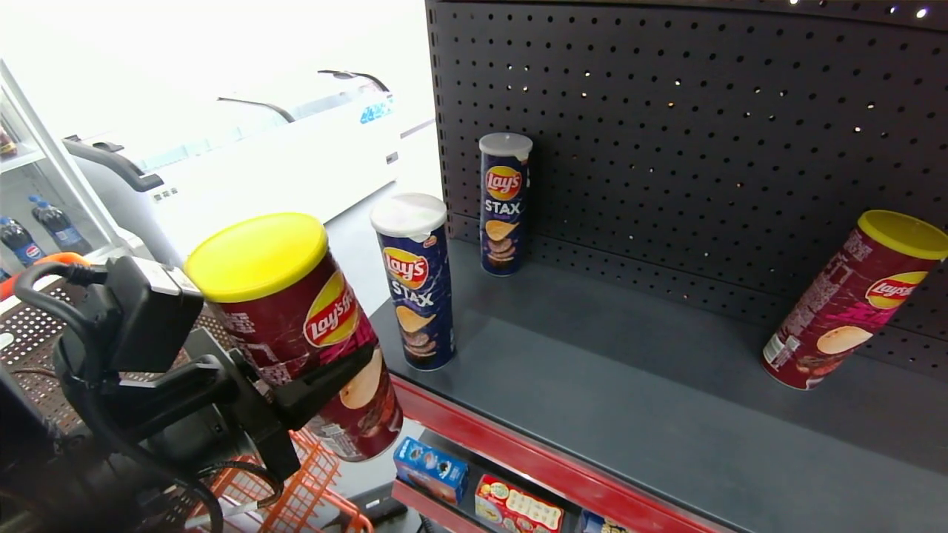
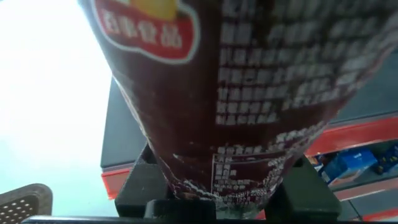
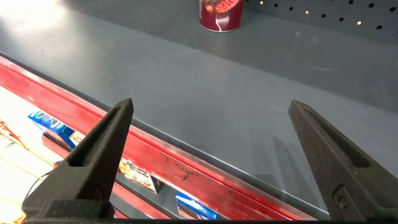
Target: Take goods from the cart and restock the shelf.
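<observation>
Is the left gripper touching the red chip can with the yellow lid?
Touching. The head view shows a finger of the left gripper pressed across the red can, and the left wrist view shows it wedged between both fingers.

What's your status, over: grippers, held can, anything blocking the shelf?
Left gripper shut on maroon yellow-lidded crisp can, off left end of grey shelf. Right gripper open above shelf. Two blue white-lidded cans stand there.

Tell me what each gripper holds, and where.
Left gripper clamps the yellow-lidded maroon chip can around its lower body; right gripper is open, holding nothing.
</observation>
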Robot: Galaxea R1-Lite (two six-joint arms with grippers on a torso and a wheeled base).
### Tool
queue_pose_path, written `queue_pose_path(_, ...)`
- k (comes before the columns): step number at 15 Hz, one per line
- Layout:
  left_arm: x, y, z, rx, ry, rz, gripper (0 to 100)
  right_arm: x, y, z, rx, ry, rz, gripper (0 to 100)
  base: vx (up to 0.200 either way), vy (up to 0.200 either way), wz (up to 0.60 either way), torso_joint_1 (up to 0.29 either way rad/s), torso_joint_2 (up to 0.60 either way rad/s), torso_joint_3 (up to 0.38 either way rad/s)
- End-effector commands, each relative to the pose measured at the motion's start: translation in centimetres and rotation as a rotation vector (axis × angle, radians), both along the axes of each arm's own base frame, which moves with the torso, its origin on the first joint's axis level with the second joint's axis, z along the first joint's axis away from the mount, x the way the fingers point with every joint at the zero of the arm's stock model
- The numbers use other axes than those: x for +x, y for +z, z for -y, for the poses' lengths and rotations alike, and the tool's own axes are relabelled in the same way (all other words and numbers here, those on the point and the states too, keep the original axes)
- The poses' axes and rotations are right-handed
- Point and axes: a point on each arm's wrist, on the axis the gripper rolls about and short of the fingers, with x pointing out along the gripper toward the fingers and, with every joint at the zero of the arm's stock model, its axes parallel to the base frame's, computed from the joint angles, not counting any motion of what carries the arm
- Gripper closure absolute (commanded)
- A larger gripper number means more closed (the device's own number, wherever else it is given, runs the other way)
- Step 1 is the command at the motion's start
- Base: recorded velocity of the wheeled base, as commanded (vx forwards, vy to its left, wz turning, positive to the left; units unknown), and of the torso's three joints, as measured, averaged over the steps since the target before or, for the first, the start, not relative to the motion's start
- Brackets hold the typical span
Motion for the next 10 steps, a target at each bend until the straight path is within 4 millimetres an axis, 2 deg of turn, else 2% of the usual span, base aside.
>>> queue_pose_path(1, 0.1, -0.3, 0.3, 0.008, -0.015, -0.013, 100, 0.0, 0.0, 0.0, -0.001, 0.001, -0.002, 0, 0.000, 0.000, 0.00, 0.000, 0.00, 0.000)
queue_pose_path(10, 0.7, -0.4, 1.4, 0.015, -0.042, -0.023, 100, 0.0, 0.0, 0.0, -0.001, 0.002, -0.002, 0, 0.000, 0.000, 0.00, 0.000, 0.00, 0.000)
